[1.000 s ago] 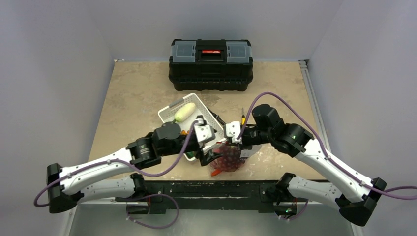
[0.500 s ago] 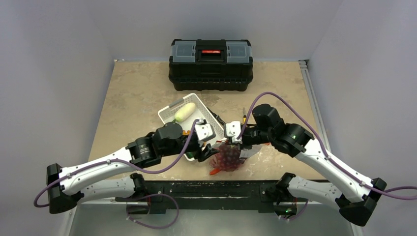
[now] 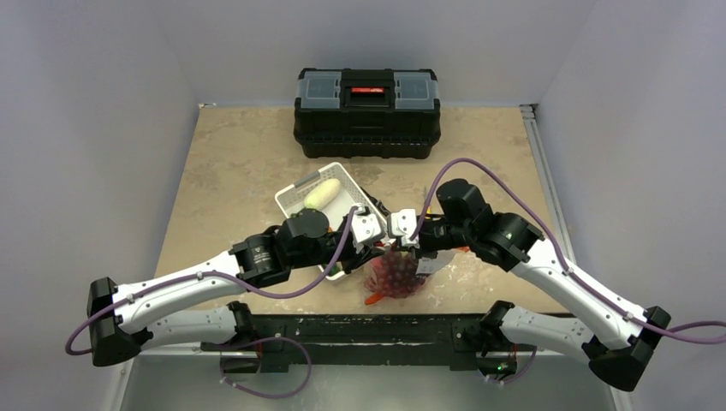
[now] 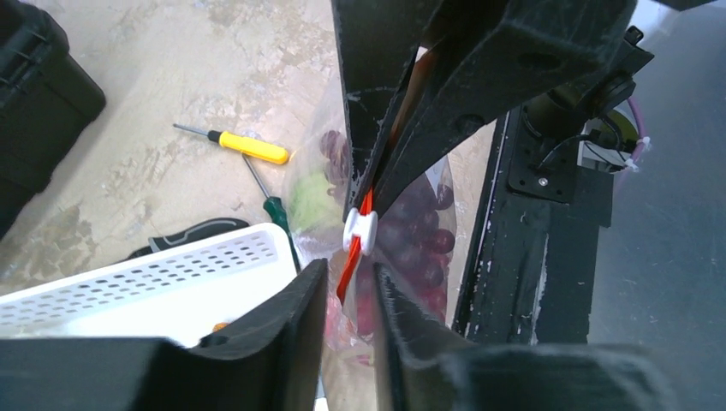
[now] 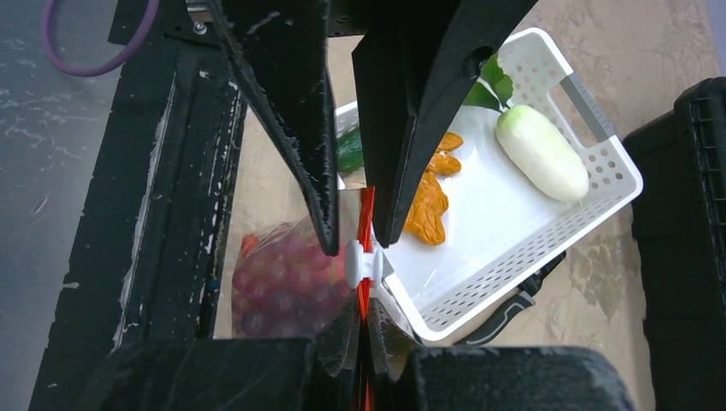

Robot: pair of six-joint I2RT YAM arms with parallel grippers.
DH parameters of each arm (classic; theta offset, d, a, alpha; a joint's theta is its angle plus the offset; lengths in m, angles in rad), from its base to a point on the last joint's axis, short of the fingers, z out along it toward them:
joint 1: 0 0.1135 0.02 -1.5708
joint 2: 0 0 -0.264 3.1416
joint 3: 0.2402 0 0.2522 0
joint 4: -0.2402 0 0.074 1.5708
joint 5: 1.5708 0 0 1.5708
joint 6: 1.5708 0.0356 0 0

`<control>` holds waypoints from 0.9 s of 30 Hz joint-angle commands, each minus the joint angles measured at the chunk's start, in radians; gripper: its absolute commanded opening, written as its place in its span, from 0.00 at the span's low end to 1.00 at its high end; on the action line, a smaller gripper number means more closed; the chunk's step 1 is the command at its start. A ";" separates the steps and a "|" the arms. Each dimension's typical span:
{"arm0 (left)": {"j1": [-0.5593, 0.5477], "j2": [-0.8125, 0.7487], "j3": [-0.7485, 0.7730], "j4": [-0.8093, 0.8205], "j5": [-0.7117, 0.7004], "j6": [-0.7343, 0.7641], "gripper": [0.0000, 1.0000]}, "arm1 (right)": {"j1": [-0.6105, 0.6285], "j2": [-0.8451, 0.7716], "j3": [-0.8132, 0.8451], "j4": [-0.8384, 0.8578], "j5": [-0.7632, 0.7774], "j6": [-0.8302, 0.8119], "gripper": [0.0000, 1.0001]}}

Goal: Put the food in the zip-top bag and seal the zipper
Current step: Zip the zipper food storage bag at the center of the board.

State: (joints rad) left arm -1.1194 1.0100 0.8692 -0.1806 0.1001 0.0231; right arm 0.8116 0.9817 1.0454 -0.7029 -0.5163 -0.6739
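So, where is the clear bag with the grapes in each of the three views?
Top external: the zip-top bag is low centre, below and right of the white basket.
Left wrist: bag at centre, right of the basket.
Right wrist: bag lower left of centre, left of the basket.
Shared landmark: the white basket.

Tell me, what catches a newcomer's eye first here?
A clear crinkly plastic bag stuffed with dark red toy grapes is held up near the front edge of the table, its orange-red zipper strip pinched in the right arm's jaws while the left arm's jaws straddle it. Behind it sits a white slotted plastic basket holding a white oblong toy vegetable; a black toolbox stands at the far edge.
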 commanded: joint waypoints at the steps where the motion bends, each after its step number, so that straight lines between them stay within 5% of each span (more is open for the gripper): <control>1: 0.004 0.013 0.066 0.034 -0.012 0.031 0.18 | 0.003 0.003 0.064 0.045 -0.014 -0.016 0.00; 6: 0.004 0.027 0.078 0.027 -0.009 0.040 0.00 | 0.003 0.006 0.071 0.043 -0.014 -0.016 0.00; 9: 0.004 0.026 0.074 0.019 -0.017 0.041 0.00 | 0.003 0.004 0.072 0.042 -0.008 -0.013 0.00; 14: 0.003 0.006 0.043 0.057 -0.034 0.004 0.00 | 0.004 -0.019 0.057 0.059 -0.038 0.016 0.41; 16: 0.004 -0.002 0.027 0.092 -0.060 -0.036 0.00 | 0.005 -0.028 0.049 0.089 -0.077 0.026 0.50; 20: 0.003 -0.008 0.008 0.135 -0.078 -0.063 0.00 | 0.009 -0.024 0.044 0.127 -0.091 0.033 0.50; 27: 0.003 -0.013 0.012 0.122 -0.082 -0.054 0.00 | 0.011 0.014 0.078 0.108 -0.094 0.010 0.29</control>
State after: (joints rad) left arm -1.1194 1.0271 0.8764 -0.1387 0.0345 -0.0158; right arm 0.8181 0.9802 1.0687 -0.6197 -0.5747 -0.6575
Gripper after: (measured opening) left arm 0.009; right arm 0.362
